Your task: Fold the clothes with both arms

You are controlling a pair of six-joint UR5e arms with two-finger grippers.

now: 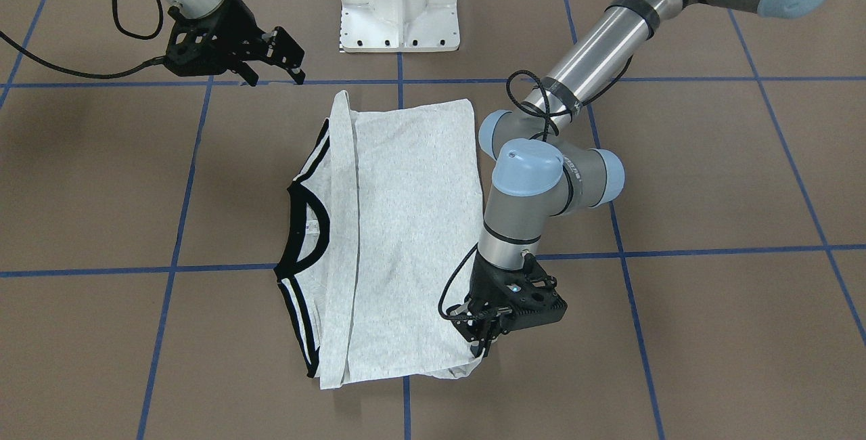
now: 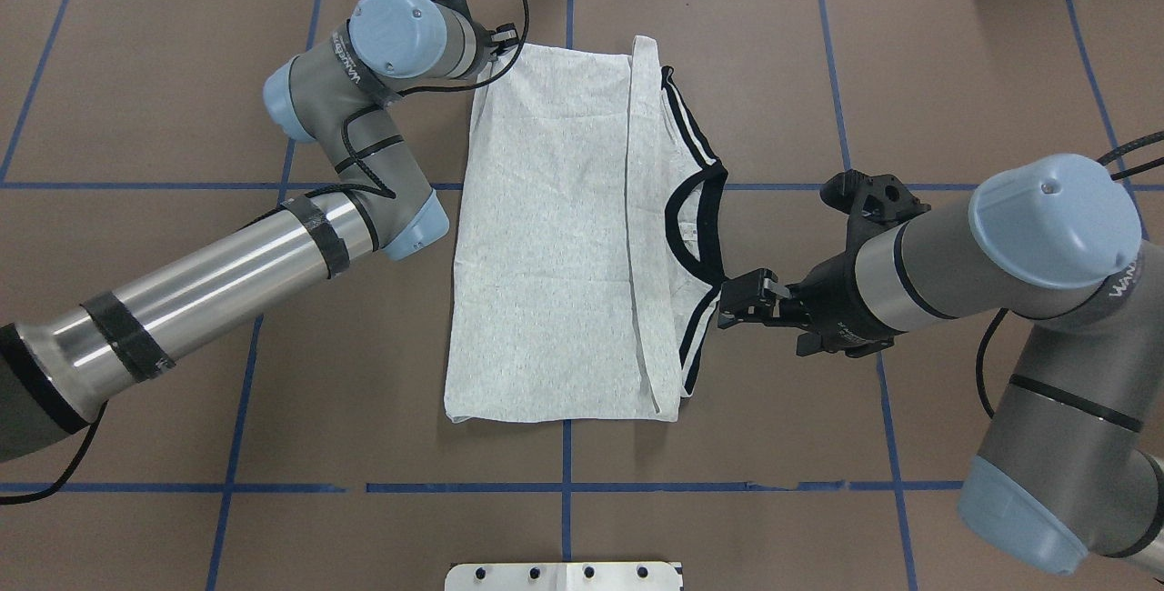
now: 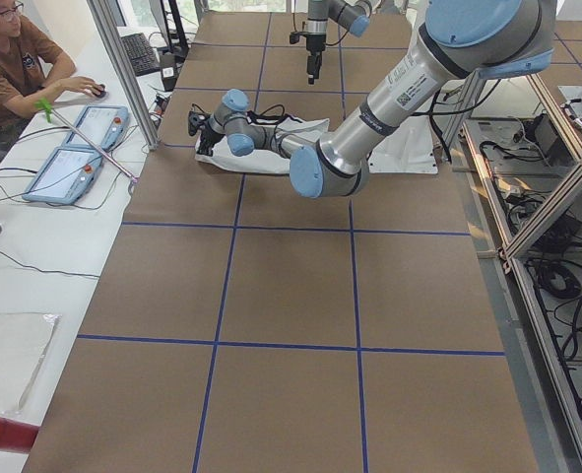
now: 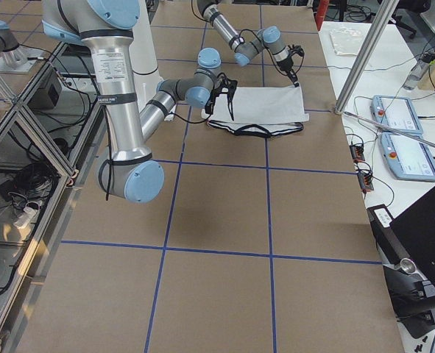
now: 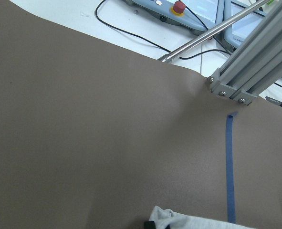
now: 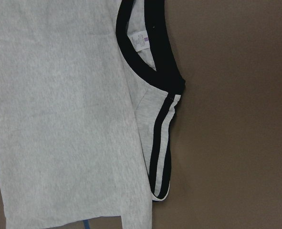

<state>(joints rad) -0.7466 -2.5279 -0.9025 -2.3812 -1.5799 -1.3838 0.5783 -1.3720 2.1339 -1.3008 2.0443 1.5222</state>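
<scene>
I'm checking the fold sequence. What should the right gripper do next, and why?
Probably lower onto the near striped shoulder of the T-shirt: the right gripper hovers open beside it, while the left gripper sits at the far hem corner.

Overhead view: left arm (image 2: 227,273) stretches toward eleven o'clock, wrist bent, left gripper (image 1: 486,344) pointing down at a tilt, jaws hard to read. Right arm (image 2: 1000,255) at three, right gripper (image 2: 727,302) aiming nine o'clock, jaws parted.

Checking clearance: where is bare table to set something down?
Free: mat between the T-shirt and the pedestal base; far right squares beyond the right arm. Crowded: left end effector at the shirt's far corner, right end effector beside its collar.
</scene>
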